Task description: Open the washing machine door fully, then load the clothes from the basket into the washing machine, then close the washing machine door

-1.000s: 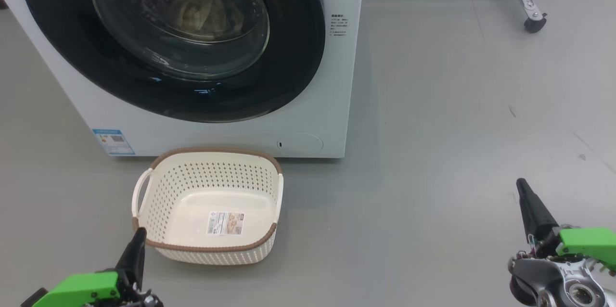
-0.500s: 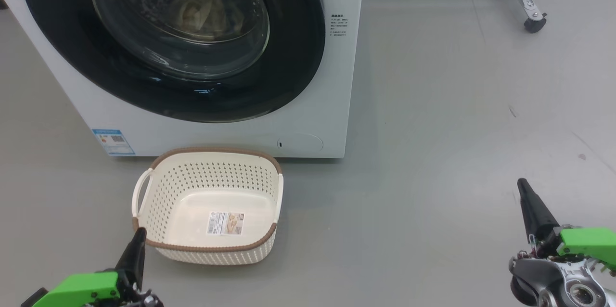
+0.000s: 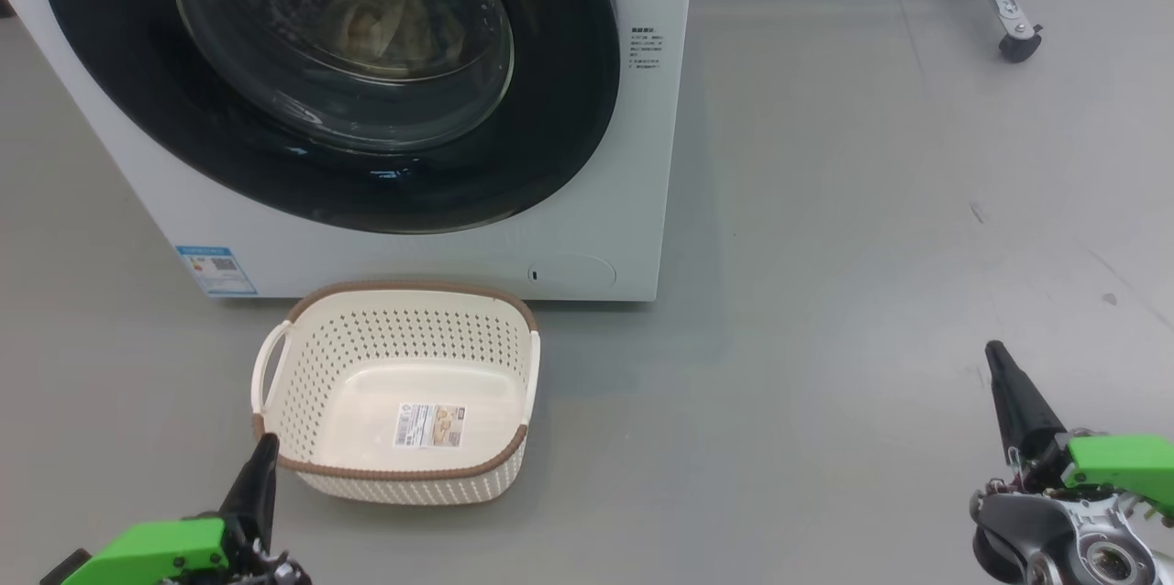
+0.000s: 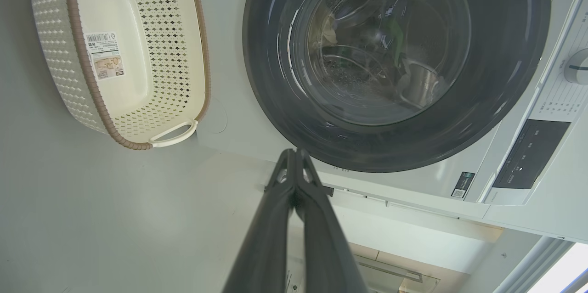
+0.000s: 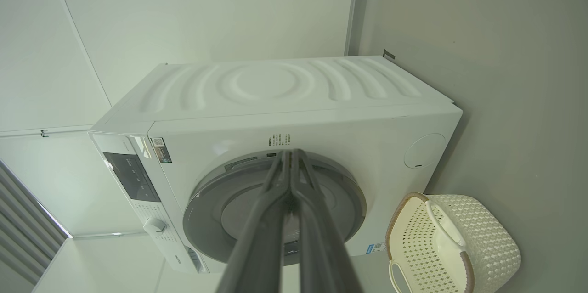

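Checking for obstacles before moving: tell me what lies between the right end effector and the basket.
The stretch is bare: just grey floor between the right end effector and the basket, as the head view shows.

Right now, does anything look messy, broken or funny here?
Nothing stands out. The basket sits upright and empty on the floor, the washing machine door is shut, and the clothes lie inside behind its glass. No spills or damage show.

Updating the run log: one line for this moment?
door shut | clothes loaded | basket empty | left claw shut | right claw shut
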Controlling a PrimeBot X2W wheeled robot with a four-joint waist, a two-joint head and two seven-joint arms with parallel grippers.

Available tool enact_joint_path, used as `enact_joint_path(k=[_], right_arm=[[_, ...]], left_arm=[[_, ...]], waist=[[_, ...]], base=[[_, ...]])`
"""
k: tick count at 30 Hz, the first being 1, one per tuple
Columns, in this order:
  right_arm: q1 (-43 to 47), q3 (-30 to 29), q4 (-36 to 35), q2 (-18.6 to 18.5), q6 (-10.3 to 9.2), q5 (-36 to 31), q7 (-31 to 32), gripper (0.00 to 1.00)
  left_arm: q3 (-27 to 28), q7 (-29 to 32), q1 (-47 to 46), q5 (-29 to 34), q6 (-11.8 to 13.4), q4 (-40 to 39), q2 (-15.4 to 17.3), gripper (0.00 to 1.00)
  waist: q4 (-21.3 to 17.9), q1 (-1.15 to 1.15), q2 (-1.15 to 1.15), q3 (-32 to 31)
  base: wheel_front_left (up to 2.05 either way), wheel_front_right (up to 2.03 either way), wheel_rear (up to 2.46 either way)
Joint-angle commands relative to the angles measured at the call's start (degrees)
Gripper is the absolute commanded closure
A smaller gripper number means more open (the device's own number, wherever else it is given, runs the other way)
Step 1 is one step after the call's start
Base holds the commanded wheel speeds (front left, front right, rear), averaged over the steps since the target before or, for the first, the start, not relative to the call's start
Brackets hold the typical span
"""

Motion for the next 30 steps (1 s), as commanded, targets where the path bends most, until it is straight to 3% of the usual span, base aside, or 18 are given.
enact_joint_path(k=[1,30], right_arm=[[-3.3,0.9,-1.8,-0.6,-0.17,-0.4,0.3,1.00],[-3.3,0.6,-1.8,-0.4,-0.17,-0.7,0.5,1.00]], left_arm=[[2.3,0.5,-2.9,0.5,-0.4,-1.6,0.5,1.00],[2.4,0.6,-2.9,0.6,-0.4,-1.6,0.4,1.00]], waist=[[0.0,0.00,0.00,0.0],[0.0,0.00,0.00,0.0]], base=[[0.00,0.00,0.00],[0.00,0.00,0.00]])
